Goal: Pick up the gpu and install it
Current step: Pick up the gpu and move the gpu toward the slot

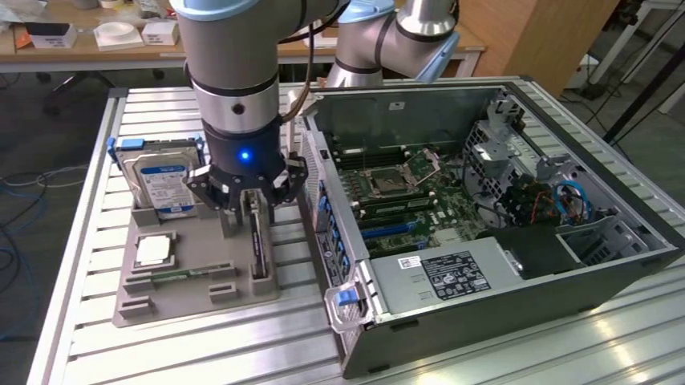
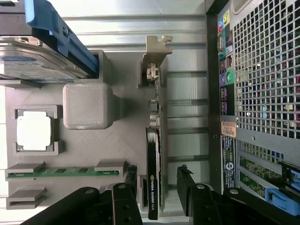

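Black jaws hang spread either side of the gpu [image 2: 153,164] — a thin dark circuit card, silver metal bracket at one end — clear of it. It stands on edge in a slot of the grey plastic tray [image 2: 126,140], which also holds a silver hard drive [image 2: 37,58] in a blue frame [image 2: 51,28], a square silver processor [image 2: 33,131] and a narrow green memory stick [image 2: 61,172]. Just beside, on the slatted metal worktop [image 1: 214,353], stands an open black computer case [image 1: 503,329].
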